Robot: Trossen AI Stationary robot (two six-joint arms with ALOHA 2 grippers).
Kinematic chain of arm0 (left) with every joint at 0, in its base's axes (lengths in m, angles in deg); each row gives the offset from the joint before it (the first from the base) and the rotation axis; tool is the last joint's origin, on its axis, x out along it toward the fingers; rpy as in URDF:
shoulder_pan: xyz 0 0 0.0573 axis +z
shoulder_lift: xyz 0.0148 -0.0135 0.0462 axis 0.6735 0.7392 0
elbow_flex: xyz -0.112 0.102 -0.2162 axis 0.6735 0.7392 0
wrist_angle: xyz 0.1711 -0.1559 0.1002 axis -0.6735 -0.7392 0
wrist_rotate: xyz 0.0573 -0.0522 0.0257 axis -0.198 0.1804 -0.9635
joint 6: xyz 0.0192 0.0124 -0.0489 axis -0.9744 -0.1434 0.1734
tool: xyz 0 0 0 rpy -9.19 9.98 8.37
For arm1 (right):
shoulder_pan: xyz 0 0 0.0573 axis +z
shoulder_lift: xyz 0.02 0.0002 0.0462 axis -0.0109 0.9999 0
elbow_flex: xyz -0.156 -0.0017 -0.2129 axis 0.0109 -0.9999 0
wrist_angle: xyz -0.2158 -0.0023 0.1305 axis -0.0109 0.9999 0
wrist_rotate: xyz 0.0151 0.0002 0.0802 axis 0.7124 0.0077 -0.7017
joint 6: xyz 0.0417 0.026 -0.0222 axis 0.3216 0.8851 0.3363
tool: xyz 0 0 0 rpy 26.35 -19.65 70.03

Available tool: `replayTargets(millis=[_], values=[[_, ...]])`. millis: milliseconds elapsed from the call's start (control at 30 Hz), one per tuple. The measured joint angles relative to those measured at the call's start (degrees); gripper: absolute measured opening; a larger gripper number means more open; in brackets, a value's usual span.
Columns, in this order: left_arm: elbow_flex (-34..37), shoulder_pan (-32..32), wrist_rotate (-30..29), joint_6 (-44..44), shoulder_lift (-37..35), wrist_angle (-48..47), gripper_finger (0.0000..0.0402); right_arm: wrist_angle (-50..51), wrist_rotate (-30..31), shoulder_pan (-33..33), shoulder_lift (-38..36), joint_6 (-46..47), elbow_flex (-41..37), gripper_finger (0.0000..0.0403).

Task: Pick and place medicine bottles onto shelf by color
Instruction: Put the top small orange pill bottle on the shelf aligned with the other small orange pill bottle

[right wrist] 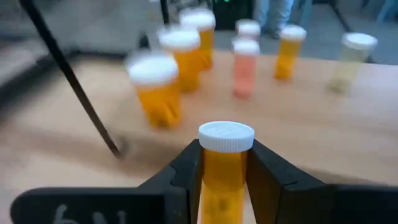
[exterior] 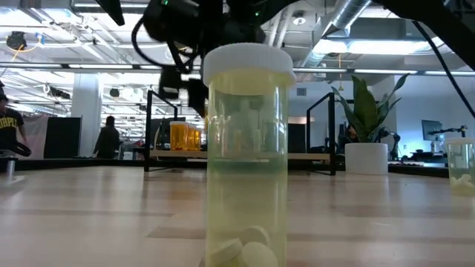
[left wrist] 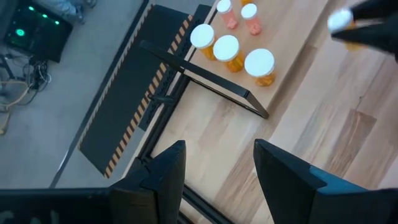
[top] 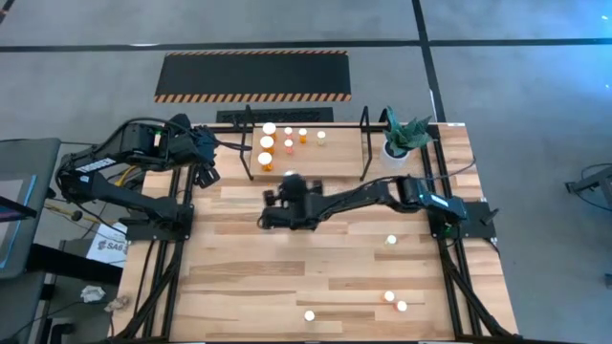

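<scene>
The held orange bottle (right wrist: 225, 171) is cut off below, and the shelved bottles (right wrist: 163, 87) behind blur.

Almost no text can be read. On a white sheet of paper (top: 107, 245) lying on the grey floor, just beside the left edge of the light wooden table (top: 316, 277), black letters "SA" are seen; the rest of the word is cut off by the table frame. In the low view, yellow letters are printed on the dark shirt of a person (exterior: 9, 127) standing far behind the table, but they cannot be made out with certainty. No readable label is seen on the bottles.
</scene>
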Motion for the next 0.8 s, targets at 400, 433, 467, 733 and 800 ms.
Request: replayTargets(millis=[400,433,467,733,800], values=[[0.0,0.0,-1.3,-0.5,0.0,0.0,0.0178,-24.0,-10.3,3.5,5.4,-26.4,-0.1,0.0116],[0.0,0.0,-1.3,-0.7,0.0,0.0,0.0178,-26.2,-12.3,3.5,5.4,-29.9,-0.1,0.0116],[0.0,0.0,-1.3,-0.8,0.0,0.0,0.0178,-29.0,-14.5,3.5,5.4,-33.2,-0.1,0.0116],[0.0,0.0,-1.3,-0.6,0.0,-0.1,0.0178,-47.4,-31.0,2.7,6.1,-48.2,0.0,0.0116],[0.0,0.0,-1.3,-0.5,0.0,-0.2,0.0178,-49.8,-34.4,2.3,6.1,-50.5,0.0,0.0116]])
